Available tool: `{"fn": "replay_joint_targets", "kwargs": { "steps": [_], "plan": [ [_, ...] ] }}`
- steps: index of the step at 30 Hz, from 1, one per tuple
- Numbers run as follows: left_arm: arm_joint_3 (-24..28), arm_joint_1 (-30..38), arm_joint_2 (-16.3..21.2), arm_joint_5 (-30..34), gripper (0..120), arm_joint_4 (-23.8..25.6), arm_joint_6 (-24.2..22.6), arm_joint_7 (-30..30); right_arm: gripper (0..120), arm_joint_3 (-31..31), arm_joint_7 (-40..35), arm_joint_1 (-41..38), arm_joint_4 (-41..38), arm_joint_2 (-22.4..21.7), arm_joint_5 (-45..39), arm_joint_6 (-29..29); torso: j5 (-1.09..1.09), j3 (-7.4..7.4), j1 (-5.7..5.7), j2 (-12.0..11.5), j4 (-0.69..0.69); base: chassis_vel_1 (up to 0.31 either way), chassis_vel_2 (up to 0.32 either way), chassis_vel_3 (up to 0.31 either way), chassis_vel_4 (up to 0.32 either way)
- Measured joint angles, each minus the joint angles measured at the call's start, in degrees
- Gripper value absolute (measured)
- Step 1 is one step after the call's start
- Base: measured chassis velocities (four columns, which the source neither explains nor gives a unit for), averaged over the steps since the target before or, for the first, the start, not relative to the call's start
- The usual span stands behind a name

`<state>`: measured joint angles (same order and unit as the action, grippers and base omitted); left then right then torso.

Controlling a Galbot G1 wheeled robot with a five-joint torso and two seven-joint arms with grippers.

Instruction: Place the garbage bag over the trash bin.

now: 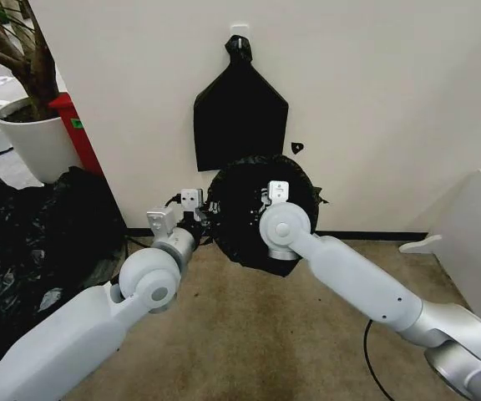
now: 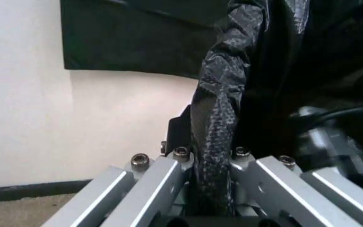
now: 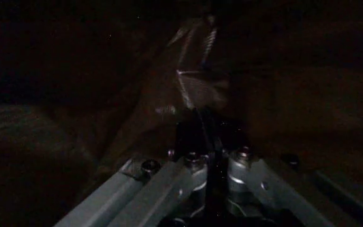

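Scene: While both white arms reach forward together over tan carpet, a thin, glossy black garbage bag (image 1: 245, 213) hangs spread between them as a rounded, wrinkled mass in front of the white wall (image 1: 374, 100).

Left gripper (image 1: 200, 219): at the bag's left edge; in the left wrist view its metal fingers (image 2: 168, 177) stand nearly together with a twisted strand of the black film (image 2: 216, 142) pinched between them.

Right gripper (image 1: 275, 194): sunk into the middle of the bag, black plastic around it; in the dark right wrist view its fingers (image 3: 194, 165) are drawn close on a fold of the film (image 3: 191, 80).

Trash bin: where the round white bucket stands cannot be told; the bag covers the spot between the grippers.

Wall: a flat black shield-shaped bundle (image 1: 240, 117) with a knotted top hangs from a white hook, just above the held bag.

Left side: a large white plant pot (image 1: 32, 142) with a leafy plant, a red box (image 1: 78, 129) beside it, and a heap of black plastic sheeting (image 1: 32, 242) on the floor.

Right side: a white panel (image 1: 474, 234) against the wall.

Writing: no brand, label or lettering can be read anywhere.
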<state>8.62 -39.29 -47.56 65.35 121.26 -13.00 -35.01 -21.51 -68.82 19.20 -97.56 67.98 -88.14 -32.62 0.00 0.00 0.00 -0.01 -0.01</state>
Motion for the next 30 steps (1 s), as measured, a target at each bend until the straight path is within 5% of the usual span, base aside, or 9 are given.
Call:
{"fn": "replay_joint_targets", "kwargs": {
  "steps": [12, 24, 30],
  "plan": [
    [0.2, 0.5, 0.8, 1.2, 1, 2.1, 0.0, -0.4, 0, 0.5, 1.6, -0.2, 4.1, 3.9, 1.6, 0.2, 0.00, 0.00, 0.00, 0.0, 0.01, 0.000, 0.000, 0.000, 0.000],
    [-1.1, -1.3, 1.1, 0.4, 1, 1.4, 0.0, -0.1, 0, -1.7, -3.0, -2.5, -3.7, 1.0, -3.8, 2.0, -0.01, 0.00, 0.00, 0.0, 0.01, 0.000, 0.000, 0.000, 0.000],
    [-1.5, -2.2, 1.7, 0.2, 1, 2.5, 0.0, -0.1, 0, -1.1, -2.5, -3.2, -0.9, 1.9, -3.6, 1.5, -0.01, 0.00, 0.00, 0.0, 0.01, 0.000, 0.000, 0.000, 0.000]
  ]
}}
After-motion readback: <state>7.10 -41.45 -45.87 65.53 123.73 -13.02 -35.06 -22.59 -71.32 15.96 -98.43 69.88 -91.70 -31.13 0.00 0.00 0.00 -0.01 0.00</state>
